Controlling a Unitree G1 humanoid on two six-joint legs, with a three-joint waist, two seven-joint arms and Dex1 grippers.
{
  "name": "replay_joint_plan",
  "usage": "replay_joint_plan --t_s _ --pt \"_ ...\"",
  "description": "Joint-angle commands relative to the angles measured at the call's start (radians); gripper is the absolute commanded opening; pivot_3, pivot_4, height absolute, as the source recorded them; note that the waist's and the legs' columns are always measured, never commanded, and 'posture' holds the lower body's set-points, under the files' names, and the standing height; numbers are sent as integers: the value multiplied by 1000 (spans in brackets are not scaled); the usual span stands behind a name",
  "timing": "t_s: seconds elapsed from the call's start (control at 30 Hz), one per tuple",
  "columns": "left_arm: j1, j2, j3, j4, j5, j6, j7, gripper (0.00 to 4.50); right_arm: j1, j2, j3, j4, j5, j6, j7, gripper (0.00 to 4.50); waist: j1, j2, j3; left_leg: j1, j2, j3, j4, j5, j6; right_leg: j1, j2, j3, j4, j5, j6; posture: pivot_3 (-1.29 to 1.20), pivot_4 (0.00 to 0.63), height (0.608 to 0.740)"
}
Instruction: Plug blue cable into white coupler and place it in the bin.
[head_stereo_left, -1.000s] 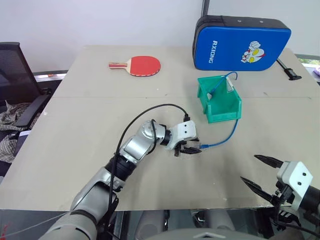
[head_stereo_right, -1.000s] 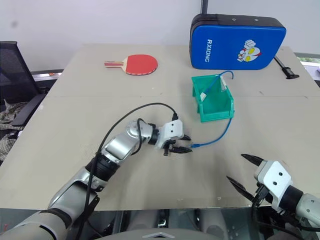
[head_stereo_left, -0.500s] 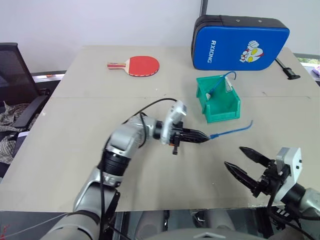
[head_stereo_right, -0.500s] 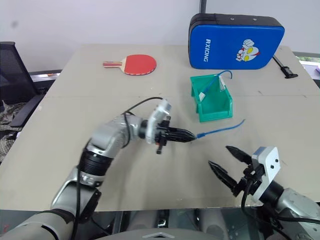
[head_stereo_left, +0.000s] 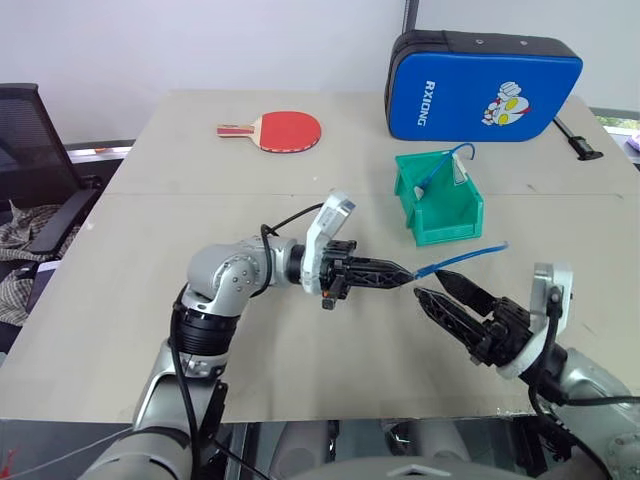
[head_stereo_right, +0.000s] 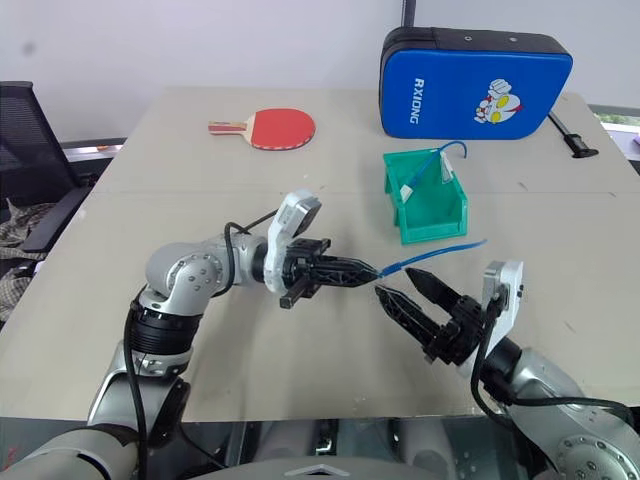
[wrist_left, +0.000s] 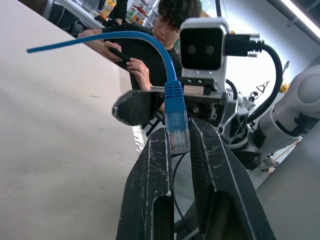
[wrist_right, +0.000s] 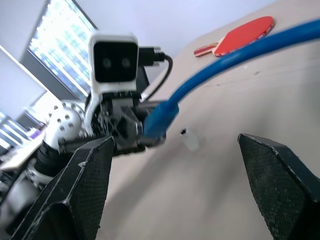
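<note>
While the left hand (head_stereo_left: 398, 273) clamps the blue cable (head_stereo_left: 462, 258), the right hand (head_stereo_left: 438, 292) gapes wide, empty.

Blue cable (head_stereo_left: 462, 258) lifted off table, near green bin (head_stereo_left: 440, 200).

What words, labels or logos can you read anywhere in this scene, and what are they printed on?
"RXIONG": white letters running up the front of the blue padded case, left of its cartoon figure print.
Nothing readable on the red paddle, the green bin, the blue cable or either gripper.
</note>
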Motion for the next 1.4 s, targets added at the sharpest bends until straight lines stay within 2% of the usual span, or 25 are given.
replay_joint_plan --t_s 0.03,0.1,0.27,0.43,0.6,0.73,0.87,0.97,1.13,1.4 --pt "1 5 9 -45 -33 -11 -4 0 -29 -10 9 -11 75 -24 -37 3359 0 0 0 0 0 0 0 0 0 0 0 0 0 0 0 0 150 731" --pt "6 8 3 -49 -31 -18 -12 0 -41 -13 14 -6 101 -28 -51 2614 0 0 0 0 0 0 0 0 0 0 0 0 0 0 0 0 150 731" --pt "30 9 -7 -63 -22 -49 -18 0 -55 -32 31 -2 129 -35 -74 66 0 0 0 0 0 0 0 0 0 0 0 0 0 0 0 0 150 731" --pt "33 -2 -5 -48 -9 -85 -6 0 -55 -60 52 -1 136 -35 -75 20 0 0 0 0 0 0 0 0 0 0 0 0 0 0 0 0 150 731" --pt "40 9 5 -53 11 -115 24 2216 -54 -75 62 1 139 -52 -73 0 0 0 0 0 0 1 0 0 0 0 0 1 0 0 0 0 150 731" --pt "98 57 87 -75 99 -232 132 3929 -54 -80 42 15 119 -74 -71 0 -4 0 0 0 0 1 0 0 0 0 0 1 0 0 0 0 150 731" --pt "182 111 218 -117 155 -333 256 3929 -32 -86 29 22 97 -94 -55 0 -1 0 0 0 2 0 -1 0 0 0 1 2 0 0 0 0 150 731" --pt "264 172 268 -110 238 -442 284 3929 -37 -72 39 44 72 -108 -44 0 0 0 0 0 2 0 -1 0 0 0 1 1 0 0 0 0 150 731" --pt "352 226 223 -46 355 -608 241 3929 -77 -56 72 91 25 -104 -16 0 3 0 0 0 1 3 -1 0 0 0 -2 1 -1 0 0 0 150 731" --pt "348 200 160 65 473 -761 264 3929 -98 -54 92 107 -8 -99 4 0 2 0 0 -1 1 3 -1 0 0 -1 -3 1 -1 0 0 0 150 731"
